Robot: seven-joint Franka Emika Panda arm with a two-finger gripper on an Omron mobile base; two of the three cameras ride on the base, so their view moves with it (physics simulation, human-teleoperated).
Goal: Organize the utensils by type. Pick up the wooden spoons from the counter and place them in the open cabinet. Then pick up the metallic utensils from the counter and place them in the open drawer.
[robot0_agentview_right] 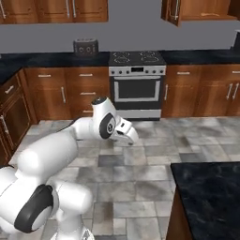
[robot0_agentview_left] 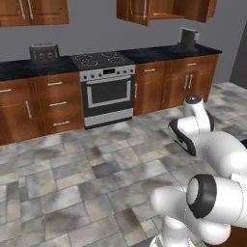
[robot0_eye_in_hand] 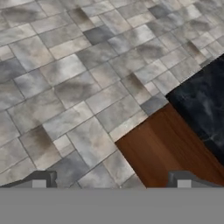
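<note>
Grey stone floor tiles (robot0_eye_in_hand: 65,87) lay under the claw (robot0_eye_in_hand: 111,183), which hung wide open and empty, well clear of any worktop. No spoons or metal utensils could be made out from where I stood, so where they lay I couldn't tell. An upper cabinet (robot0_agentview_left: 154,9) stood open beyond the stove (robot0_agentview_left: 103,87). By my reckoning nothing had been sorted; the whole job remained.

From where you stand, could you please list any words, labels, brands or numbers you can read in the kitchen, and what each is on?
No readable text anywhere in these views.
Stove: the dark display on its control panel is too small and blurred to read.
Toaster: round dials on the front, no legible marks.
Coffee machine: no label that can be made out.
Cabinets and counter: plain, no signs.
</note>
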